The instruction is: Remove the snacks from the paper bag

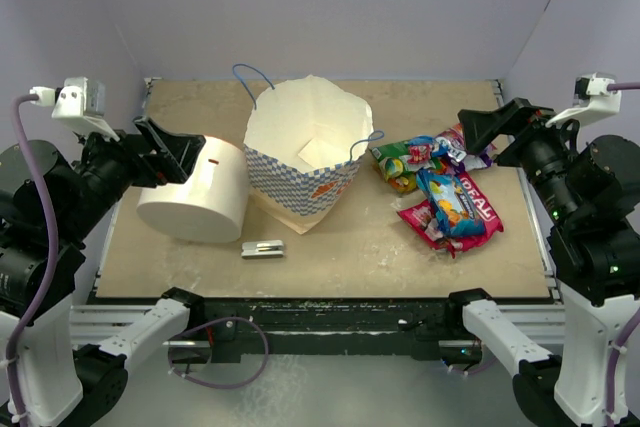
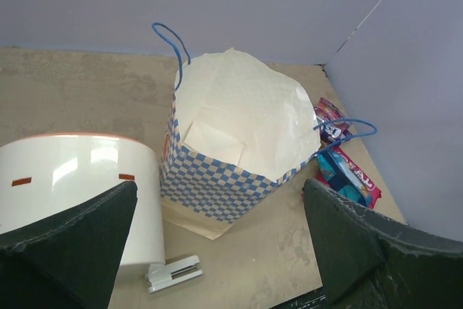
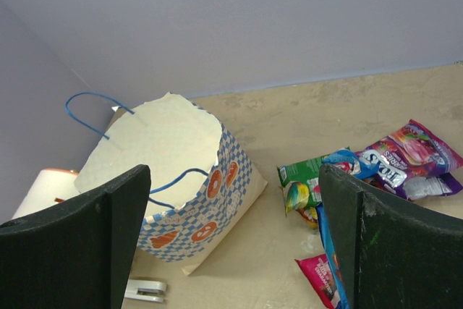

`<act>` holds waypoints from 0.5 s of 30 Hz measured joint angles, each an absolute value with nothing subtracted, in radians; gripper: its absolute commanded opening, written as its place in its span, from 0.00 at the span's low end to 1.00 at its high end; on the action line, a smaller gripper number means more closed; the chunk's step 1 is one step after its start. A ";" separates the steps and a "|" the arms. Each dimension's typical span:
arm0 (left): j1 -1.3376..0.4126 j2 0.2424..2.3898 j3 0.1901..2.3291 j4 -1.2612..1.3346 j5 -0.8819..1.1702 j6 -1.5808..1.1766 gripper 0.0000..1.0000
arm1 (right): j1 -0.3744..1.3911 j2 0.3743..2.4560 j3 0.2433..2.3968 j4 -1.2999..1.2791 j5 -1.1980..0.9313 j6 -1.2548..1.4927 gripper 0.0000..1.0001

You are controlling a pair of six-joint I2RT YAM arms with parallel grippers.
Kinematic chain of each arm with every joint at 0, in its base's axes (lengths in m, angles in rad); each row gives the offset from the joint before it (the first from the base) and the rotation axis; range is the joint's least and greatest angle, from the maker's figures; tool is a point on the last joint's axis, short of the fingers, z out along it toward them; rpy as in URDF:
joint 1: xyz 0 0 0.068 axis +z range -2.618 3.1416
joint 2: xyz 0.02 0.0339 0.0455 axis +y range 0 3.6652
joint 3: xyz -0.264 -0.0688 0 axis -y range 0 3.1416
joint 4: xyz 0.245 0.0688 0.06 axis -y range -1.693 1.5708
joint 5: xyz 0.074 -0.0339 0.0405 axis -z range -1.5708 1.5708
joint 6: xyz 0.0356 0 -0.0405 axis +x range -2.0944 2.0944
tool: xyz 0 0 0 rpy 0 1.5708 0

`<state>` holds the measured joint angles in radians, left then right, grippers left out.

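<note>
The paper bag (image 1: 300, 182) stands upright and open at the table's middle, white with a blue checkered band and blue string handles. Its cream inside (image 2: 239, 117) shows only paper. The snacks (image 1: 445, 192) lie in a loose pile on the table right of the bag: green, purple, blue and pink packets (image 3: 405, 157). My left gripper (image 1: 180, 152) hovers open at the left, above the white cylinder, aimed at the bag (image 2: 231, 175). My right gripper (image 1: 480, 132) hovers open at the right, over the far end of the pile. Neither holds anything.
A plain white cylinder (image 1: 195, 192) lies on its side left of the bag, almost touching it. A small grey metal clip (image 1: 262, 248) rests in front of the bag. Lilac walls close the back and both sides. The table's near edge meets a black rail (image 1: 320, 312).
</note>
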<state>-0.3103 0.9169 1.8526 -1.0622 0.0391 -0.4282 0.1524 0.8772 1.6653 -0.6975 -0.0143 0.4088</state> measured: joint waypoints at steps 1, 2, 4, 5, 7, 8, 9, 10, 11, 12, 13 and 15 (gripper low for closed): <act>-0.310 0.917 1.850 -1.063 0.039 -0.428 0.99 | 0.152 0.878 1.665 -0.697 -0.015 0.409 0.99; -0.310 0.917 1.848 -1.062 0.039 -0.428 0.99 | 0.152 0.878 1.664 -0.697 -0.017 0.409 0.99; -0.310 0.917 1.846 -1.062 0.039 -0.428 0.99 | 0.152 0.878 1.663 -0.697 -0.017 0.408 0.99; -0.310 0.917 1.845 -1.061 0.039 -0.428 0.99 | 0.152 0.878 1.662 -0.697 -0.017 0.408 0.99; -0.310 0.917 1.843 -1.060 0.039 -0.428 0.99 | 0.152 0.878 1.662 -0.697 -0.017 0.408 0.99; -0.310 0.917 1.842 -1.060 0.039 -0.428 0.99 | 0.152 0.878 1.662 -0.697 -0.017 0.408 1.00; -0.310 0.917 1.840 -1.060 0.039 -0.428 0.99 | 0.152 0.878 1.662 -0.696 -0.017 0.408 0.99; -0.310 0.917 1.839 -1.058 0.039 -0.428 0.99 | 0.152 0.879 1.662 -0.696 -0.017 0.408 1.00; -0.310 0.917 1.837 -1.058 0.039 -0.428 0.99 | 0.152 0.879 1.662 -0.696 -0.017 0.408 0.99; -0.311 0.917 1.836 -1.057 0.039 -0.428 0.99 | 0.152 0.880 1.662 -0.696 -0.017 0.407 0.99; -0.311 0.917 1.834 -1.055 0.039 -0.428 0.99 | 0.152 0.881 1.662 -0.696 -0.017 0.407 1.00; -0.311 0.918 1.834 -1.055 0.039 -0.428 0.99 | 0.152 0.884 1.662 -0.695 -0.017 0.407 0.99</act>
